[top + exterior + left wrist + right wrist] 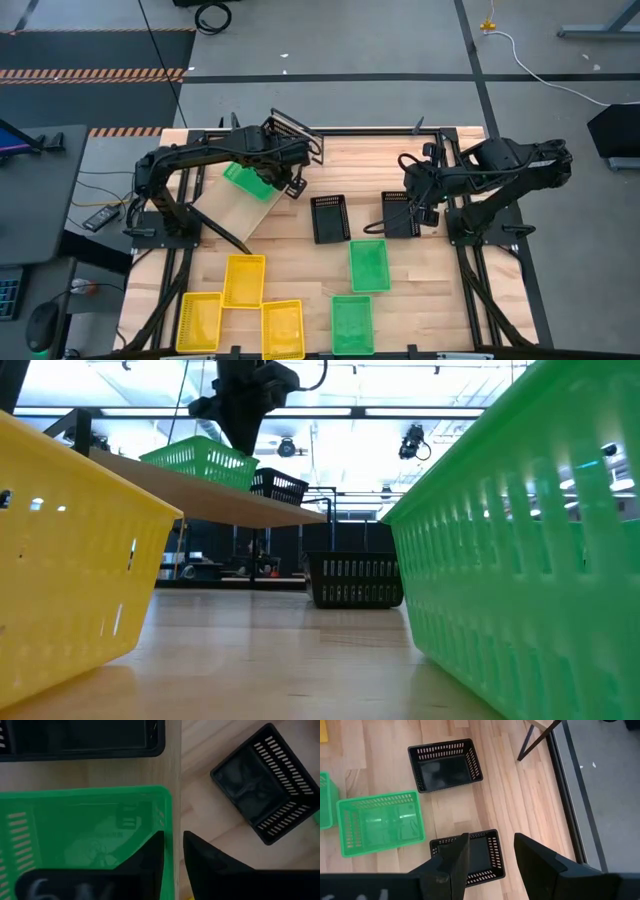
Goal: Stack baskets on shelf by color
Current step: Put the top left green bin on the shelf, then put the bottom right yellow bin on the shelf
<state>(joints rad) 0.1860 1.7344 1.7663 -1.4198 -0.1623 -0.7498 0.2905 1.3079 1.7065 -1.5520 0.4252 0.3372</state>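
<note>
1. The shelf [262,205] holds a green basket [246,180] and a black basket [292,137], with bare board nearer the front.
2. Bare bench [290,265] lies open between the yellow baskets [243,280] and two green baskets [368,265].

My overhead camera looks straight down on the whole light-wood tabletop [300,250] and both arms. My low camera sits at table height between a yellow slotted plastic basket [70,550] and a green one [530,550] — very near both. Each wrist camera looks down past its own fingers — both catch black slotted baskets [445,765].
</note>
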